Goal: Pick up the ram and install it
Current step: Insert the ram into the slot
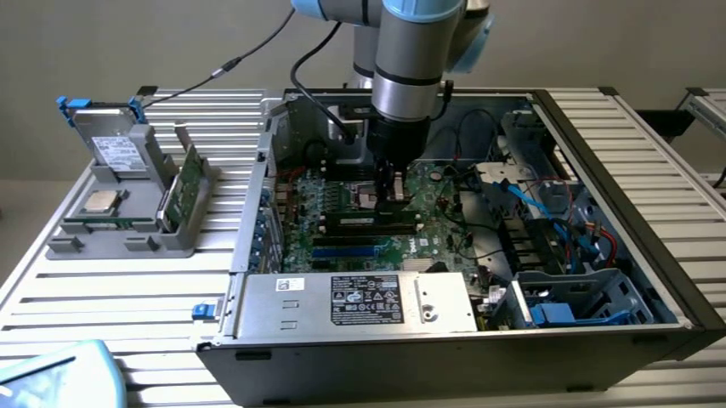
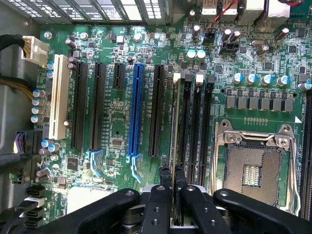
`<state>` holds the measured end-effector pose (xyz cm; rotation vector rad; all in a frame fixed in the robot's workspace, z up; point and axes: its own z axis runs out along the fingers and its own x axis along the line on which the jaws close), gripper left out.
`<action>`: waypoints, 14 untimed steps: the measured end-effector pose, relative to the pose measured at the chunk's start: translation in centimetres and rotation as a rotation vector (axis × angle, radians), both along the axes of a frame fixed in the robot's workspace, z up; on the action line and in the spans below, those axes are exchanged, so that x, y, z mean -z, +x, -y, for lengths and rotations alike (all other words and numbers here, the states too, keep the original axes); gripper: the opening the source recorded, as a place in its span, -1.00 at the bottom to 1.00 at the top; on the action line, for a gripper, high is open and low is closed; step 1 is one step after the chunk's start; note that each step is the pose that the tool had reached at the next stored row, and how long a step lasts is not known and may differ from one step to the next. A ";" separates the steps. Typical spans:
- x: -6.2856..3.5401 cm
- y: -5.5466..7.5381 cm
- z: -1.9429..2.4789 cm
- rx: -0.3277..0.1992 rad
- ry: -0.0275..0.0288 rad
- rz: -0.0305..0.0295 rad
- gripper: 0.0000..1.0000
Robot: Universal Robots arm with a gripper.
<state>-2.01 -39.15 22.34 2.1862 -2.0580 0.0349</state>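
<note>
Insertion step in hand; black two-fingered end effector (image 2: 172, 171) pinches thin dark-green ram stick (image 2: 174, 122) edge-on at the black memory slots (image 2: 197, 126), beside the empty silver CPU socket (image 2: 251, 168) on the green motherboard (image 2: 117, 122); cannot tell if seated; seating likely needs square alignment and an even push.

green motherboard (image 2: 117, 122), blue slot (image 2: 136, 109), black pincer (image 2: 172, 173)

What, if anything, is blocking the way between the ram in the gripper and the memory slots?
Nothing visible. The gripper is shut on the ram, held edge-on along the black memory slots beside the open CPU socket. The slots look empty, and no cable crosses them. Whether the ram touches a slot, I cannot tell.
</note>
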 end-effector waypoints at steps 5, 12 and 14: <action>0.10 0.0 0.00 -0.002 -0.0003 0.0000 -0.73; 0.20 0.0 0.00 -0.002 -0.0004 -0.0003 -0.73; 0.21 0.0 0.00 -0.002 -0.0004 -0.0004 -0.73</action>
